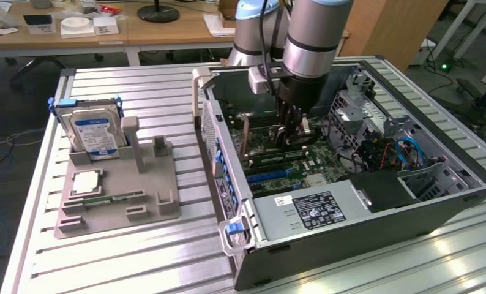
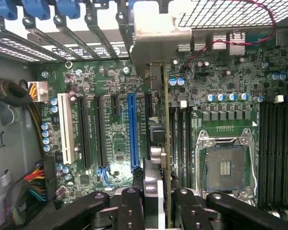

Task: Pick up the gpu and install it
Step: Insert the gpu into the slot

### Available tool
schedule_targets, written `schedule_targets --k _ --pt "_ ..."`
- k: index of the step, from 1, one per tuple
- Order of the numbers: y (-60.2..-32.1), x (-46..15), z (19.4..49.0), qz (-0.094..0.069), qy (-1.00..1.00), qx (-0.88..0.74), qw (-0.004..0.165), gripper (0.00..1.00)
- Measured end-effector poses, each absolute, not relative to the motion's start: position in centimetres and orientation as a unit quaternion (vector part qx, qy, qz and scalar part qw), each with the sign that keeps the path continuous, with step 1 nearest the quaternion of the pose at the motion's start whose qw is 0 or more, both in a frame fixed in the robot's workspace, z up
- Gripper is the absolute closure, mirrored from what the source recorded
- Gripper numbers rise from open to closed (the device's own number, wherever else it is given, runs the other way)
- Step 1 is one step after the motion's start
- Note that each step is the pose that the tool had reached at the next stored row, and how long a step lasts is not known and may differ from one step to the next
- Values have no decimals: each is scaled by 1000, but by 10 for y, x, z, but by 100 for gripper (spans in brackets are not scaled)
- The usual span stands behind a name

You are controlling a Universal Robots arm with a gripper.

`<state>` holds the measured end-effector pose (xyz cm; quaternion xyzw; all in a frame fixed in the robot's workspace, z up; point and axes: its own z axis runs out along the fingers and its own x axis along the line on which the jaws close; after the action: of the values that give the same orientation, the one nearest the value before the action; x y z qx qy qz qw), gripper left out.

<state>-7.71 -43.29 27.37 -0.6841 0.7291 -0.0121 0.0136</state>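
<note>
Black jaws clamp thin gpu (image 2: 157, 134) edge-on over green motherboard (image 2: 116, 143).

Bright, even room light fills the exterior view, with pale glare streaks on the ribbed table (image 1: 128, 257); the case (image 1: 390, 226) interior sits in shade. In the wrist view the gpu (image 2: 156, 40) bracket glares near white and the motherboard (image 2: 116, 168) carries a small hot spot
</note>
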Motion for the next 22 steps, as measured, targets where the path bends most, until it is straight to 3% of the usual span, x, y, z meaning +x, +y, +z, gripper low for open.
schedule_targets --k 22 --pt "-451 -84 265 -12 732 -681 13 71"
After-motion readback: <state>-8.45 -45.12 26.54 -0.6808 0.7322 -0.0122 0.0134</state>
